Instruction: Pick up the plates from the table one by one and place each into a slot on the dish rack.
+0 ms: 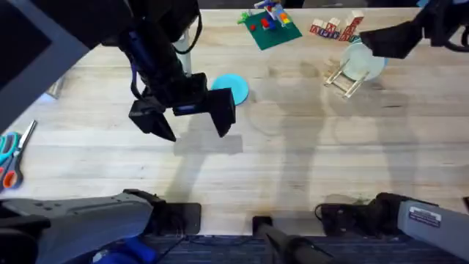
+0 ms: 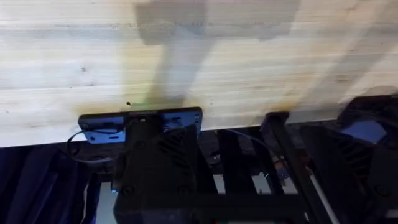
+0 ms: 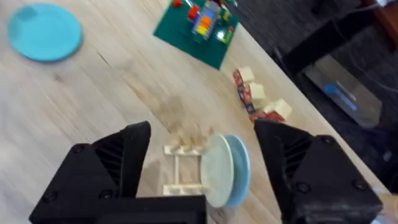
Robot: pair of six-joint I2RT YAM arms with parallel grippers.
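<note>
1. The surface point(image 1: 308, 161) is pale wood with visible plank grain and a matt finish.
2. The bright blue plate point(image 1: 230, 87) looks like smooth plastic.
3. The dish rack point(image 3: 183, 168) is light bare wood dowels.
4. The right end effector point(image 3: 202, 174) has black, matt, plastic-looking fingers point(image 3: 115, 165).

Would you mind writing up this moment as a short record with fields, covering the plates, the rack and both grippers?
plates in rack: two, standing on edge side by side in the dish rack, a cream plate and a light blue plate
plate on table: one bright blue plate, lying flat, left of the rack in the overhead view
left gripper: open, empty, raised over the table near the bright blue plate
right gripper: open, empty, above the rack
nearby: green baseplate, letter blocks, scissors
</note>
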